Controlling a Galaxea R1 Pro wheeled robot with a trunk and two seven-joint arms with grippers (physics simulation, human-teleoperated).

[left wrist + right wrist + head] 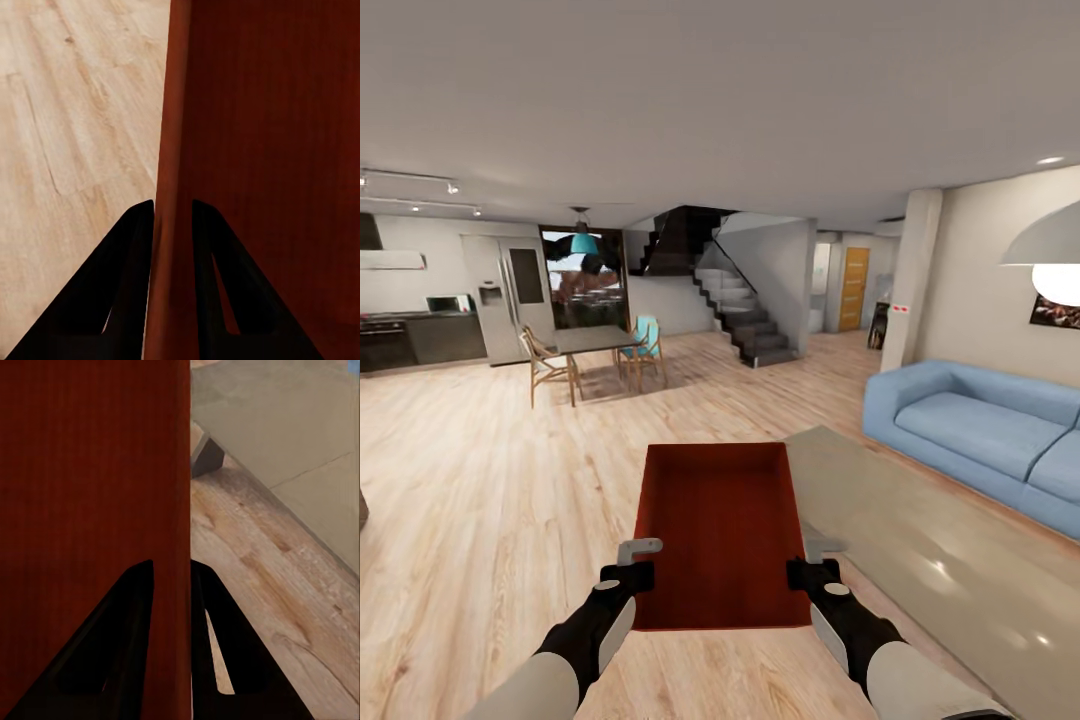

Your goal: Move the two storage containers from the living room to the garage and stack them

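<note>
Head view: orange-red storage container (722,535) held level at 6 o'clock over the light plank floor (480,470), left gripper (632,568) clamped on its left wall, right gripper (812,566) on its right wall. Smooth beige coffee table (920,540) at 4 o'clock, soft blue sofa (980,425) at 3 o'clock. Dining table (592,340) with wooden chairs at 11 o'clock, dark staircase (745,315) at 12, orange door (852,288) at 1.

Left wrist view: black wedge fingers (120,285) pinching the thin rim, one each side; finely ribbed red bottom beside, woodgrain planks below.

Right wrist view: black fingers (116,652) likewise closed on the wall; table edge and planks beyond.
</note>
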